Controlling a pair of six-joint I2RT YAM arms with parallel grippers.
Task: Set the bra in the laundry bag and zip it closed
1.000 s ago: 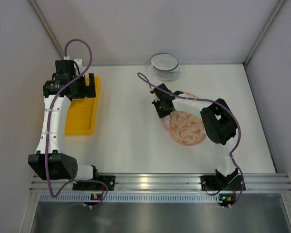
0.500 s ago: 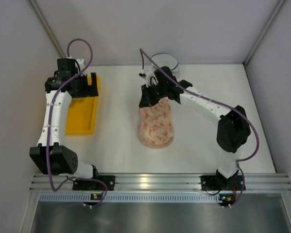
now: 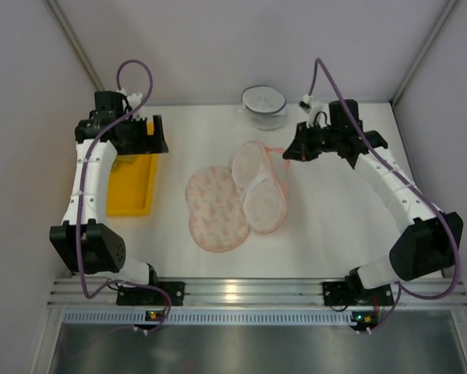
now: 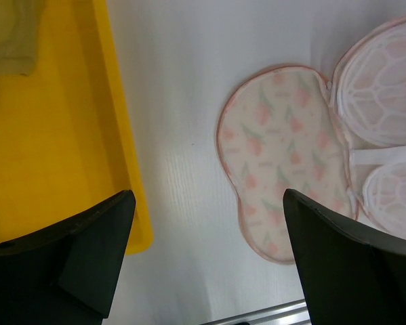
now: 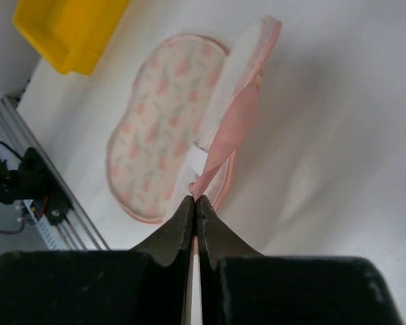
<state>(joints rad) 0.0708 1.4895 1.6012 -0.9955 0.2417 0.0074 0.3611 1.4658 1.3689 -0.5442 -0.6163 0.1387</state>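
Observation:
The laundry bag (image 3: pixel 214 206) lies opened out on the table's middle, its printed half to the left and its white mesh-lined half (image 3: pixel 260 183) to the right. My right gripper (image 3: pixel 290 153) is shut on the bag's pink strap (image 5: pixel 233 128), which runs taut from the mesh half's raised edge; in the right wrist view the jaws (image 5: pixel 194 198) pinch its end. My left gripper (image 3: pixel 143 136) is open and empty above the yellow tray's (image 3: pixel 128 187) right rim. The bra (image 4: pixel 9 34) shows as dull mustard fabric in the tray's corner, hidden by the arm in the top view.
A clear round bowl (image 3: pixel 264 105) stands at the back centre, just left of the right gripper. Grey walls close the table on the left, back and right. The aluminium rail (image 3: pixel 249 292) runs along the near edge.
The right gripper carried the closed bag to the middle, then swung back and right holding the strap, and the bag now lies open in two halves. The left arm barely moved.

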